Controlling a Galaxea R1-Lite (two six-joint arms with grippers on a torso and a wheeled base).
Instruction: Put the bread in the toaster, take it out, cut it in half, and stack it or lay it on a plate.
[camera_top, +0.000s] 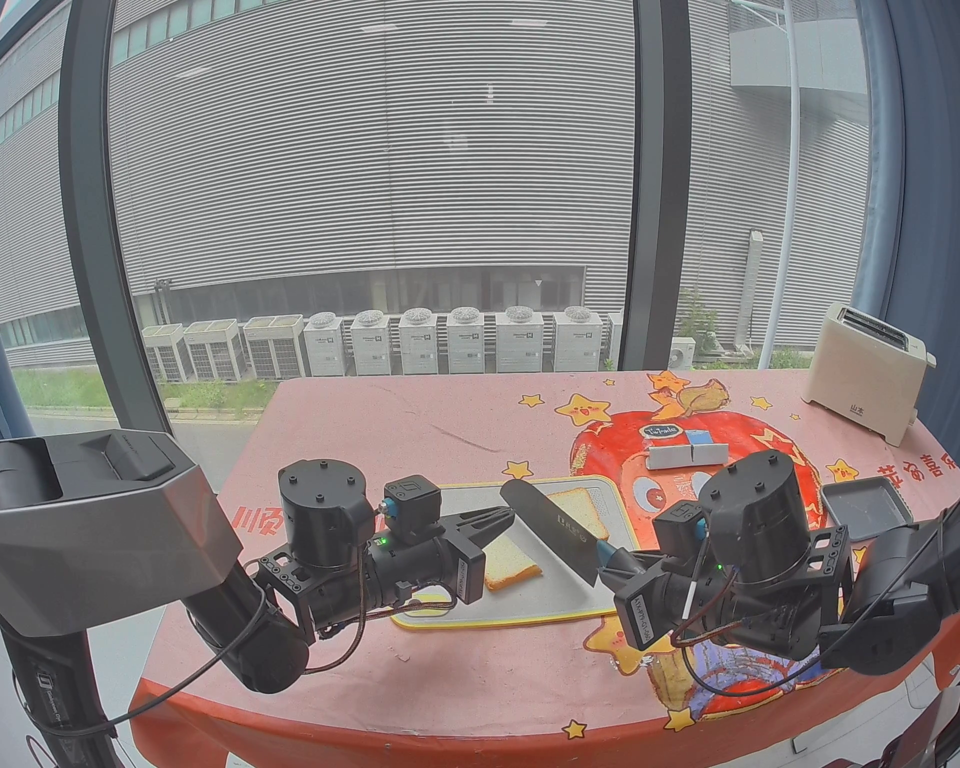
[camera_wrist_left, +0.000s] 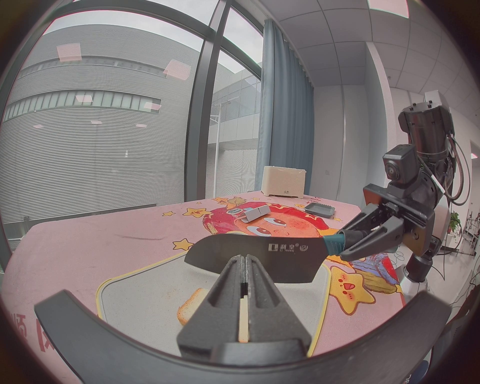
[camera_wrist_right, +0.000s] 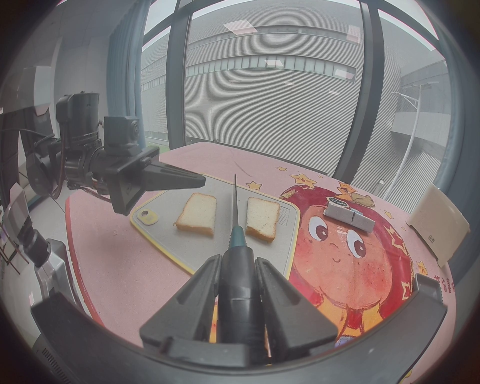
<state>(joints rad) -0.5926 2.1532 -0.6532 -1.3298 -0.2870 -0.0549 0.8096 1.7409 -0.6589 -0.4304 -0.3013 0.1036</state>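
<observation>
The cutting board (camera_top: 548, 597) lies near the table's (camera_top: 420, 420) front edge, left of its middle. On it the bread sits in two halves, apart. One half (camera_top: 511, 565) lies toward the board's front left and the other half (camera_top: 581, 510) toward its far right corner. In the right wrist view both pieces lie with their long sides roughly parallel to the knife (camera_wrist_right: 234, 200).

The right gripper (camera_top: 610, 572) hovers at the board's front right corner, its fingers (camera_wrist_right: 200, 305) clamped on the knife's handle. The blade stands on edge in the gap between the halves. Its long axis runs diagonally from that corner, and the tip points toward the table's far left corner. Whether the edge touches the board cannot be told.

The left gripper (camera_top: 503, 518) hangs over the board's left end, pointing toward the blade, with its fingers (camera_wrist_left: 222, 295) pressed together on nothing.

The toaster (camera_top: 868, 370) stands upright at the table's far right corner. A dark square plate (camera_top: 865, 506) lies by the right edge, and a small grey block (camera_top: 686, 455) rests past the board's far right corner.
</observation>
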